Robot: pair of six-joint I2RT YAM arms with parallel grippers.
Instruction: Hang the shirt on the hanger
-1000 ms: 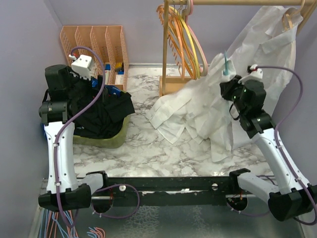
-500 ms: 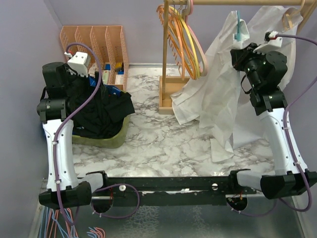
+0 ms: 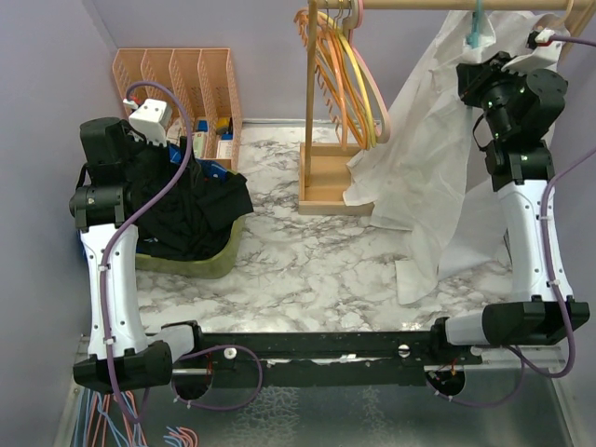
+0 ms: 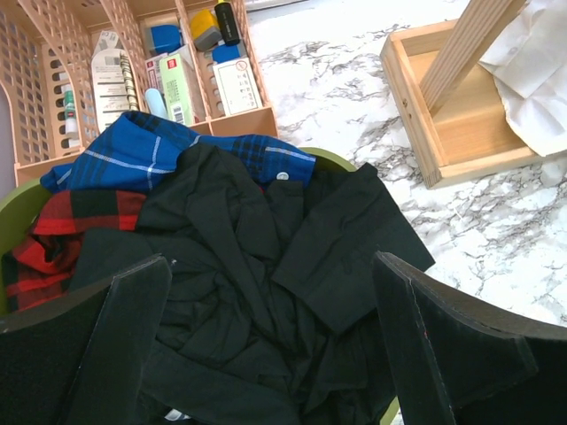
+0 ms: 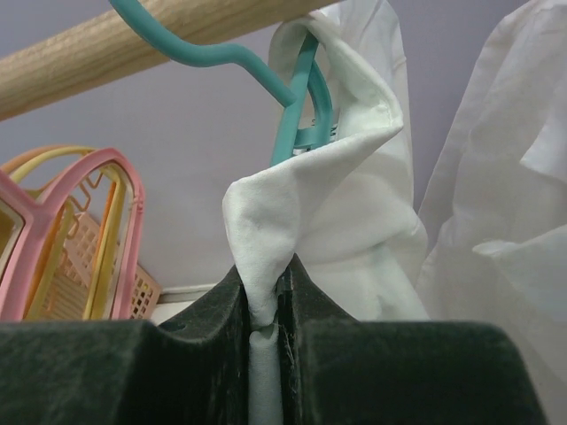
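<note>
White shirt (image 3: 419, 158) is up at the rail (image 3: 419, 5) now. A second ago it lay bunched on the desk (image 3: 307, 270) well below the rail, with the right arm low. Hanger (image 5: 301, 97) has gone up with it: the hook was far under the rail, now it's right at it. Wrist view shows the hook curving up against the rail; can't tell if it's seated over it. Right fingers (image 5: 221, 336) are together, clamped on a fold of shirt just below the hanger neck, same grip as before. Most of the shirt hangs straight down from the rail, its lower end down at the desk, one part draped by the wooden base (image 3: 326, 182) under the rail. Left fingers (image 4: 124, 328) are wide apart, holding nothing, over dark clothes (image 4: 266, 266) in the green bin (image 3: 219, 261), far left of the rail. Left arm barely changed. Pink and yellow hangers (image 3: 352, 74) at the rail's left end, unchanged.
</note>
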